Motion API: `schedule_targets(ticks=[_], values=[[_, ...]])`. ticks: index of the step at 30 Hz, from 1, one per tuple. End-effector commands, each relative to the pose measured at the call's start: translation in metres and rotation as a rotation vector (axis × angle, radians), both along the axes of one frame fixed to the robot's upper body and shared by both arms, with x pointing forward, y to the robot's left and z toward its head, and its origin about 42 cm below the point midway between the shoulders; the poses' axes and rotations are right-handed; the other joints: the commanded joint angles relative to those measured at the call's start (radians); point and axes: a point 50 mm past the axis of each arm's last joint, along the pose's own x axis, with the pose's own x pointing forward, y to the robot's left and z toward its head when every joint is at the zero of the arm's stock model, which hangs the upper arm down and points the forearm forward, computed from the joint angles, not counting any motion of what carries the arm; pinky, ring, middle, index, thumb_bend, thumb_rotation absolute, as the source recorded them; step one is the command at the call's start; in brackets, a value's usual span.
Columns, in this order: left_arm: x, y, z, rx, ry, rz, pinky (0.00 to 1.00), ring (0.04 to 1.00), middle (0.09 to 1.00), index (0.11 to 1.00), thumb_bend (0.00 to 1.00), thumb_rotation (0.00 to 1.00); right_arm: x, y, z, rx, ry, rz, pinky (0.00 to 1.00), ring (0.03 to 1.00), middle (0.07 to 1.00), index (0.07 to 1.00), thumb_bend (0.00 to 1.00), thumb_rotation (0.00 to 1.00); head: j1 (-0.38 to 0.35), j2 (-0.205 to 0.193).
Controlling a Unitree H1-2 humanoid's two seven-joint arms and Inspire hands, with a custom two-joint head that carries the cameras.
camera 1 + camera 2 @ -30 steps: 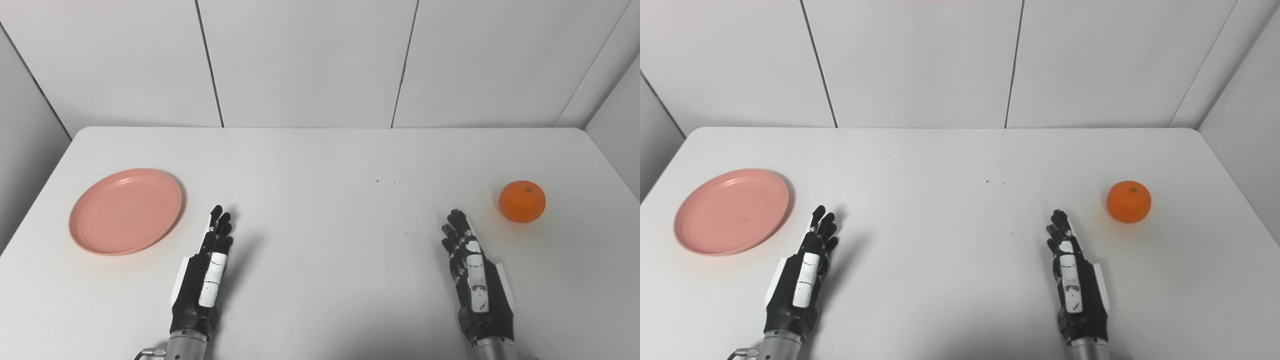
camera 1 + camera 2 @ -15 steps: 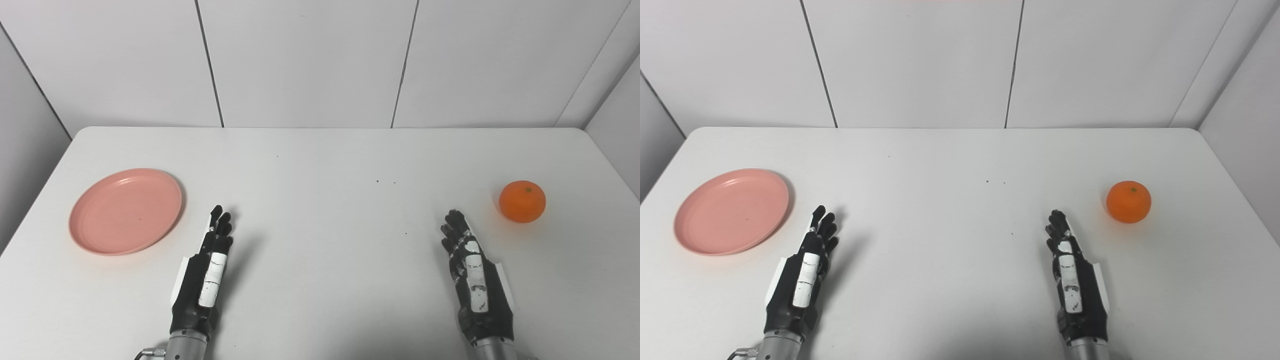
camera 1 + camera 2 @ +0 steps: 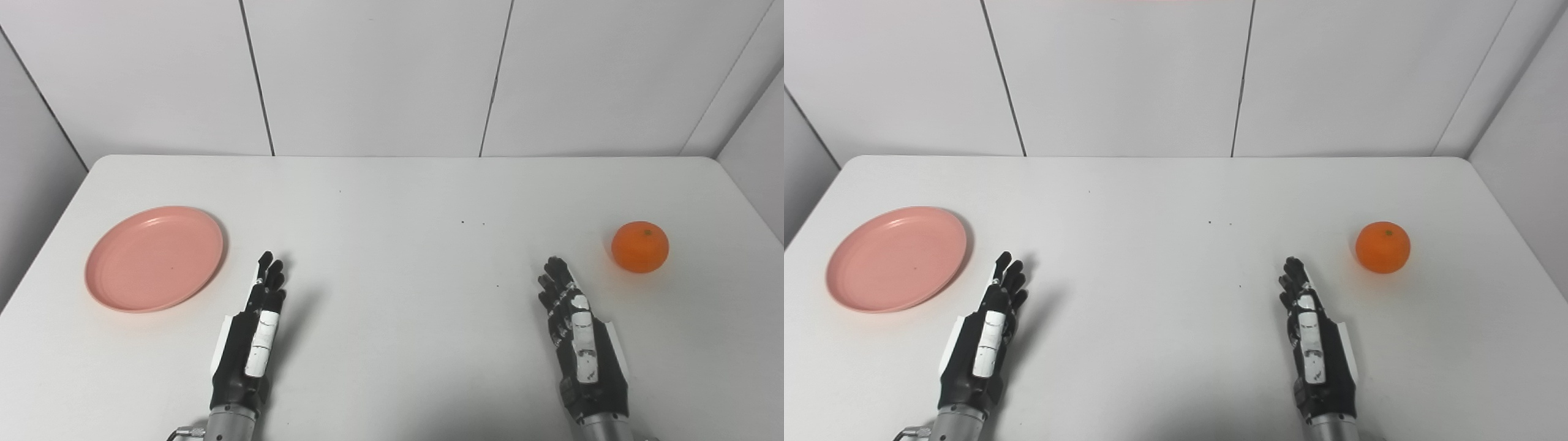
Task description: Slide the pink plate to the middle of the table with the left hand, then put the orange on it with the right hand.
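Nothing has been touched yet, by the look of it. The pink plate (image 3: 154, 258) lies flat near the left edge of the white table (image 3: 392, 196), about midway between its far and near edges, and the orange (image 3: 639, 246) sits alone close to the right edge, well apart from the plate. The left hand (image 3: 254, 331) hovers near the table's front edge, just to the right of the plate, fingers stretched forward and holding nothing; the right hand (image 3: 579, 334) is the same, empty with its fingers extended, a little short of the orange and to its left. That plate looks like thin, stiff plastic, light and shallow with a low raised rim, so I'd guess it glides easily on the smooth top; fingers laid on its far-left rim, or pressed flat in the well, should drag it toward the centre without tipping it. The orange seems firm and round, likely to roll if nudged, so a grip from above, closing round its widest part, seems safest.
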Motion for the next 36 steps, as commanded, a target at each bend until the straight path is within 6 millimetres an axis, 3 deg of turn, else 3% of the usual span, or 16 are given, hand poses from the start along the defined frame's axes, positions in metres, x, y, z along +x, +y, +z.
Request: schedule_targets(ticks=[1, 6, 13, 22, 30, 36], values=[[-0.051, 0.006, -0.031, 0.035, 0.138, 0.054, 1.0, 1.0, 1.0, 1.0, 0.92, 0.92, -0.011, -0.015, -0.01, -0.021, 0.013, 0.001, 1.0, 0.97, 0.966, 0.935, 0.81, 0.98, 0.019, -0.011], [-0.051, -0.004, -0.035, 0.054, 0.135, 0.045, 1.0, 1.0, 1.0, 1.0, 0.93, 0.93, -0.011, -0.026, -0.015, -0.024, 0.019, 0.001, 1.0, 0.964, 0.96, 0.928, 0.82, 0.98, 0.06, -0.041], [-0.051, -0.019, -0.043, 0.056, 0.117, 0.05, 1.0, 1.0, 1.0, 1.0, 0.85, 0.94, -0.012, -0.04, -0.025, -0.03, 0.027, 0.015, 1.0, 0.989, 0.977, 0.942, 0.83, 1.0, 0.146, -0.104], [-0.051, -0.033, -0.051, 0.071, 0.126, 0.049, 0.96, 0.994, 1.0, 1.0, 0.85, 0.93, -0.012, -0.052, -0.037, -0.012, 0.034, 0.021, 1.0, 1.0, 0.997, 0.96, 0.82, 1.0, 0.214, -0.176], [-0.05, -0.035, -0.054, 0.081, 0.124, 0.043, 0.95, 0.994, 1.0, 1.0, 0.86, 0.93, -0.011, -0.053, -0.042, -0.004, 0.043, 0.022, 1.0, 1.0, 1.0, 0.97, 0.82, 1.0, 0.218, -0.202], [-0.05, -0.03, -0.054, 0.07, 0.126, 0.039, 0.95, 0.996, 1.0, 1.0, 0.86, 0.92, -0.011, -0.049, -0.042, -0.008, 0.046, 0.03, 1.0, 1.0, 1.0, 0.967, 0.82, 1.0, 0.208, -0.198]])
